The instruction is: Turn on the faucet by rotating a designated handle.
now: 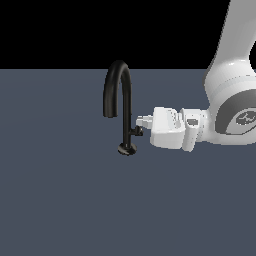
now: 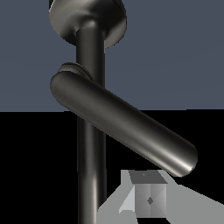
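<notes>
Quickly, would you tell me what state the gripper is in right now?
Gripper: at the faucet's handle, and the jaws look shut.

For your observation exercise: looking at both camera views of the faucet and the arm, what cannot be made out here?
- Exterior view: whether the gripper touches the handle; too small, and the black parts merge.
- Exterior view: the arm's upper links, cut off by the right edge.
- Wrist view: the faucet spout, outside the frame.
</notes>
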Controlling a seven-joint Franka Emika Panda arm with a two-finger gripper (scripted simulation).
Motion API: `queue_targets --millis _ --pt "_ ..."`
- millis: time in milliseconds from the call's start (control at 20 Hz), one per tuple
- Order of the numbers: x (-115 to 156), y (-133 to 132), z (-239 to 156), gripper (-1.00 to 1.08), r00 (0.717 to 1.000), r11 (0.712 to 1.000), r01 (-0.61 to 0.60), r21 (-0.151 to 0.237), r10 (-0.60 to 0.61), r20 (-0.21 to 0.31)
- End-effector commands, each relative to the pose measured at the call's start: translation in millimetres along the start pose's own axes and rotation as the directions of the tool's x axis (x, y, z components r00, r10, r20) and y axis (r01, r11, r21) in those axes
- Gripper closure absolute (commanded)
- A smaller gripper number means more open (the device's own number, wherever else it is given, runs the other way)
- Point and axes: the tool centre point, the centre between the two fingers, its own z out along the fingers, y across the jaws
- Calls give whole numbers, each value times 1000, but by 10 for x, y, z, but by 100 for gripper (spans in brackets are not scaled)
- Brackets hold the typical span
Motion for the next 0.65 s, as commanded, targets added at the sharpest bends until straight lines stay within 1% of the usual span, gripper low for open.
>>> queue_targets --millis 0,550,600 --pt "0 0 -1 108 1000 1000 0 0 0 0" --pt "643 312 1 108 1000 1000 -26 -4 26 0" --pt "643 312 1 108 1000 1000 -26 -4 26 0"
